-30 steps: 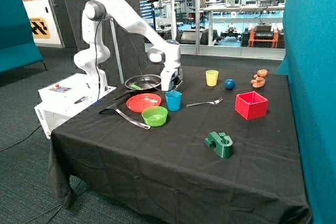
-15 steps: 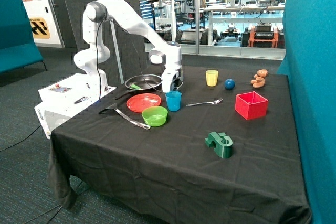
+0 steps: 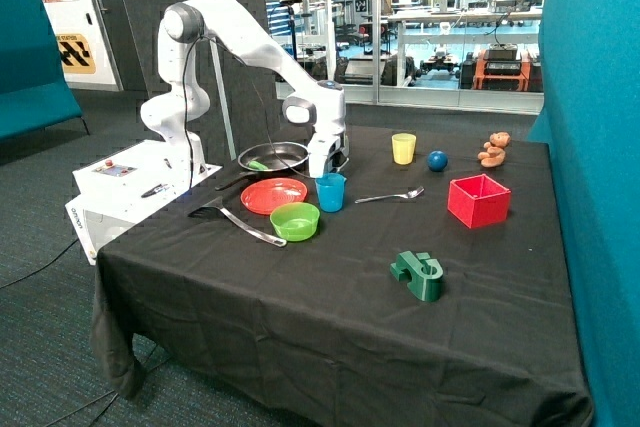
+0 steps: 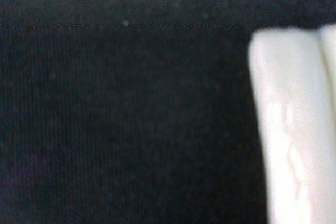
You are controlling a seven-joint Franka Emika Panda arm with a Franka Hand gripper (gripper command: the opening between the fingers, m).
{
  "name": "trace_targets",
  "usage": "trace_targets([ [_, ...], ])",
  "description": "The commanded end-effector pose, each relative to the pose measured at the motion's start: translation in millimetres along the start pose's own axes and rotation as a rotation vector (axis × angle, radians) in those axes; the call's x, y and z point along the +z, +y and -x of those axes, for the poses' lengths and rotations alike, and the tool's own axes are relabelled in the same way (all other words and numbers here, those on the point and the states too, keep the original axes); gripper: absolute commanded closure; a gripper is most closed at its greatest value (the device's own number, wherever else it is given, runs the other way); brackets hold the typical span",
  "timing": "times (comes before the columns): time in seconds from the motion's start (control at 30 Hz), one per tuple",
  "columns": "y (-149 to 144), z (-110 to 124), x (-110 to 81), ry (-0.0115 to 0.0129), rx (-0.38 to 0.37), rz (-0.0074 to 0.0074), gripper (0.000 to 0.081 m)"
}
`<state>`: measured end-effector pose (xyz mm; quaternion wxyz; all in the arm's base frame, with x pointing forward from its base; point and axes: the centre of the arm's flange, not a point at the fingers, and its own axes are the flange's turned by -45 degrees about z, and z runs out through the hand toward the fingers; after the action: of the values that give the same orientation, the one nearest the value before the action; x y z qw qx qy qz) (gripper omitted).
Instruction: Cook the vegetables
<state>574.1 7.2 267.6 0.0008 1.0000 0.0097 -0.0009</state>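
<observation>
1. Outside view: the white arm reached down over the far left part of the black tablecloth [image 3: 330, 287], and its gripper [image 3: 322, 169] sat low at the cloth, just right of the dark frying pan [image 3: 274, 157] and just behind the blue cup [image 3: 330, 191].
2. Outside view: a bright green elongated vegetable [image 3: 258, 164] lay inside the pan, toward its left side; the pale one could not be picked out from here.
3. Outside view: near the pan stood a red plate [image 3: 273, 194], a lime green bowl [image 3: 294, 220] in front of it, and a dark spatula [image 3: 230, 218] lying to their left.
4. Outside view: a fork [image 3: 390, 195] lay right of the blue cup, a yellow cup [image 3: 403, 147] and a blue ball [image 3: 437, 160] stood farther back, a red box [image 3: 478, 199] sat to the right, and a dark green block [image 3: 418, 275] rested alone toward the near edge.
5. Outside view: how far the fingers were spread could not be told, since the arm's body hid them.
6. Wrist view: the camera looked closely at the black cloth, and the gripper's pale whitish rounded fingertips [image 4: 294, 129] filled one side.
7. Wrist view: the fingertips showed clearly, closed together.
</observation>
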Motion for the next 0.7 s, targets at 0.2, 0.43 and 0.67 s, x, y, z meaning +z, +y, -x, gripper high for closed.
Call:
trace_targets([
  [0.2,-1,6,2.7,0.0018,-0.008,-0.0016,0.0808],
  [0.43,-1,10,1.6,0.0018,-0.014,-0.0016,0.0808],
  [0.67,1,14,-21.1,0.0018,-0.034,-0.0016,0.0808],
])
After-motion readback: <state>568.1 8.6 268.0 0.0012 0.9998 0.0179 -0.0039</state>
